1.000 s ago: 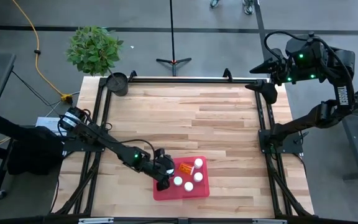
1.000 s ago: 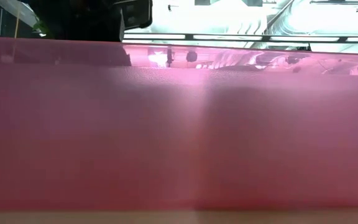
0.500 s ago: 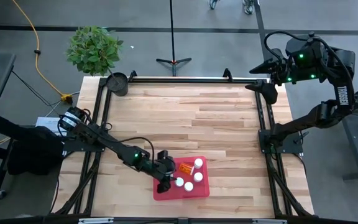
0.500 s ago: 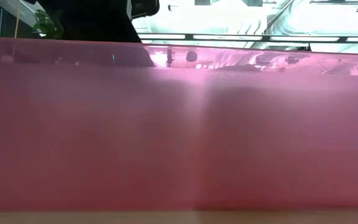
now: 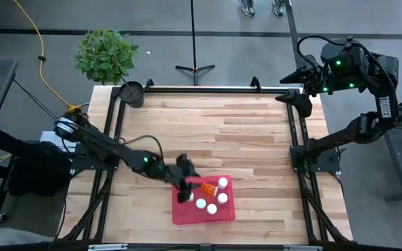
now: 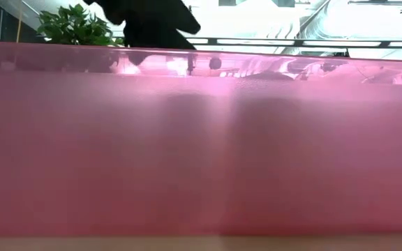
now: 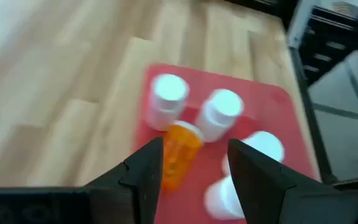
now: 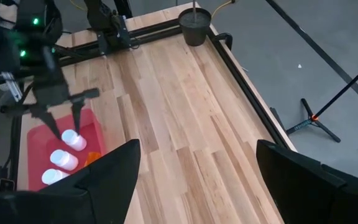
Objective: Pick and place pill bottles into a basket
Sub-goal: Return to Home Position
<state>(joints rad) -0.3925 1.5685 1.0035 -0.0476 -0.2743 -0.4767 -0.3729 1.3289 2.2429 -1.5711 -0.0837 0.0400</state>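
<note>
Five white bottles (image 5: 222, 198) and one orange bottle (image 5: 206, 188) are showing in the red tray (image 5: 187, 216), which is sitting on the wooden table (image 5: 208, 125) at the lower middle of the overhead frame. The white ones are standing upright and the orange one is lying on its side among them. I am holding my left pincer (image 7: 194, 148) over the tray's upper left corner, fingers spread and gripping nothing. My right pincer (image 8: 197, 144) is waiting at the upper right, off the table's corner, fingers spread wide too.
</note>
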